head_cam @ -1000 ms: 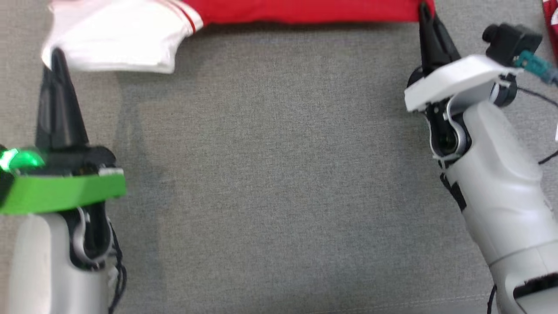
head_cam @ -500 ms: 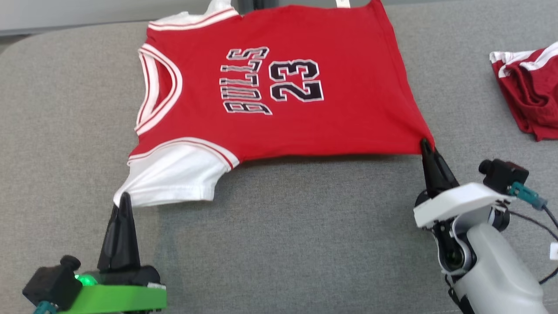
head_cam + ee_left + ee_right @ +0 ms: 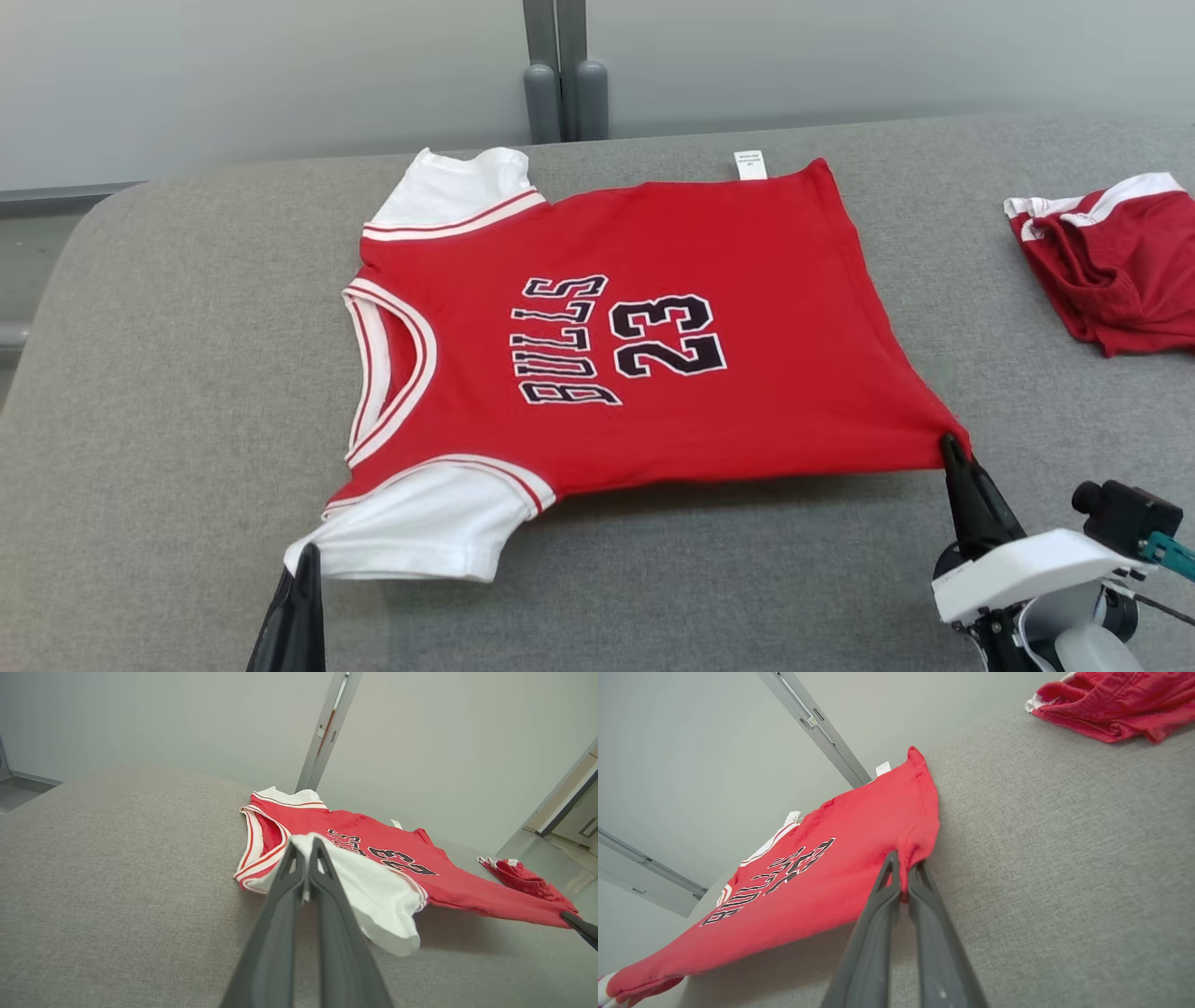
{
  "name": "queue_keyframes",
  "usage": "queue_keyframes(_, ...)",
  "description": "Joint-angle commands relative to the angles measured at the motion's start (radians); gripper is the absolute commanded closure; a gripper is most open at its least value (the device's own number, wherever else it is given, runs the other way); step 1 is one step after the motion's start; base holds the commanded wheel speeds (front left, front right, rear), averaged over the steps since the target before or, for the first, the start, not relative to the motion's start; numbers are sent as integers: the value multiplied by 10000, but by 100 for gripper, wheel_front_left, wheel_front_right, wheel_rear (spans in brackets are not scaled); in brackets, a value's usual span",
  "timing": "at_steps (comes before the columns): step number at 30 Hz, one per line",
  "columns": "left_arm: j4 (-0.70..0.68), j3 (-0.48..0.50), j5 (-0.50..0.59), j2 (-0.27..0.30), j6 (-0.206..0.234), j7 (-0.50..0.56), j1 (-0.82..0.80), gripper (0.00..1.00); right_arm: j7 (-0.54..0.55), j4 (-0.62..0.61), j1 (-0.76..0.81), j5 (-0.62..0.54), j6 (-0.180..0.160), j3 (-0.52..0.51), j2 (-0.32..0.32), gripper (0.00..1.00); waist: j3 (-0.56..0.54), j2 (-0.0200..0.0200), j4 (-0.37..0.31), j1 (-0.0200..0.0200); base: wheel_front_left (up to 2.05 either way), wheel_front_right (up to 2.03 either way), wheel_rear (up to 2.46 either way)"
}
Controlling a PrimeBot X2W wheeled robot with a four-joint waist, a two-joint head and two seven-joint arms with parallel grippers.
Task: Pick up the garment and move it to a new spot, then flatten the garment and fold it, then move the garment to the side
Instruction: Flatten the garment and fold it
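Tilting gaze up and moving both tools; still clamping garment by sleeve in left tool, hem corner in right tool; flattening continuing.

Jersey matt red cloth; tabletop coarse grey woven fabric; wall smooth, matt.

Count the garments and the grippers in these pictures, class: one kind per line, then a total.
Garments: 2, the jersey and the crumpled red garment
Grippers: 2, the left gripper and the right gripper
Total: 4

L claw cut off btm edge; tag unreadable.
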Motion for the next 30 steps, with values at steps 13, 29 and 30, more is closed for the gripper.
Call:
queue_keyframes(13,991,-241,-122,60,54,189,-309,100,834,65,435,-615,0,-349,518,100,467,-1,-178,1,0,0,0)
queue_keyframes(29,2503,-313,-234,74,41,20,-3492,100,186,566,-757,421,0,-106,823,100,1227,-1,-196,1,0,0,0)
queue_keyframes(30,2694,-328,-198,102,51,12,-3778,100,140,584,-883,508,0,-108,835,100,1268,-1,-196,1,0,0,0)
